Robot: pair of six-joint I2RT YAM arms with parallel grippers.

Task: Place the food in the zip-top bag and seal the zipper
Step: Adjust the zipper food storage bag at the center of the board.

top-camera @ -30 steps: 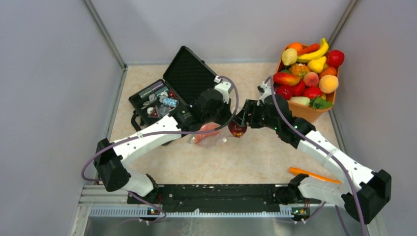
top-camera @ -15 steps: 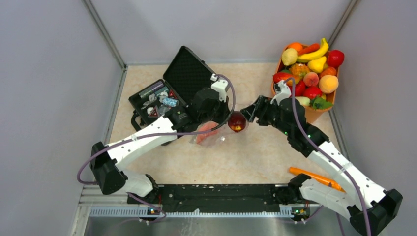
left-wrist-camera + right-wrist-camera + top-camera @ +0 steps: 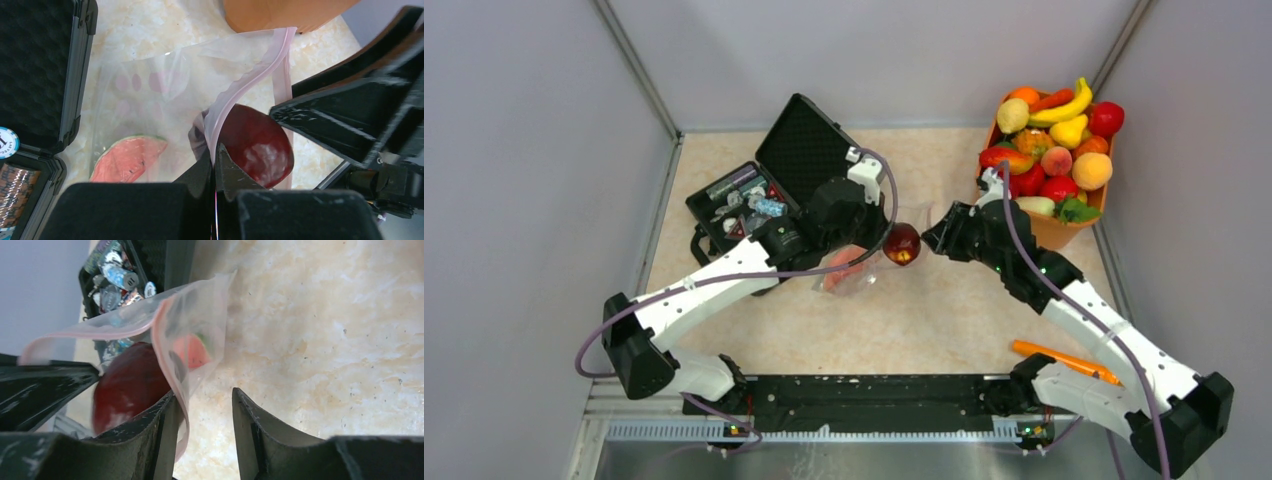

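Top external view: my right gripper (image 3: pixel 934 238) has let the red apple (image 3: pixel 902 244) go and is closing beside it; a second ago it was carrying that apple to the bag's mouth.
Right gripper: fingers apart, holding nothing. On its wrist view the bag's edge hangs against the inner face of one finger.
Left gripper (image 3: pixel 216 150): pinched together on the zipper (image 3: pixel 250 80), lifting the mouth of the zip-top bag (image 3: pixel 150 100) open, as it did a second ago.
Apple: just beyond the left gripper's tips, between the two lips of the mouth. I judge it in, but only shallowly.
Already inside: a watermelon slice (image 3: pixel 127 160), deeper than the apple.
Meaning for the task: one more piece delivered. The remaining food (image 3: pixel 1056 160) is heaped in the orange bin (image 3: pixel 1064 235) behind the right gripper, and sealing is not begun.
Around: black case (image 3: pixel 754 200) beside the left gripper, lid up; carrot-like stick (image 3: pixel 1064 358) on the surface (image 3: pixel 924 320) near the right arm's base.
In the way: the film brushing my right finger could drag the bag, and the apple could roll out if the mouth sags.
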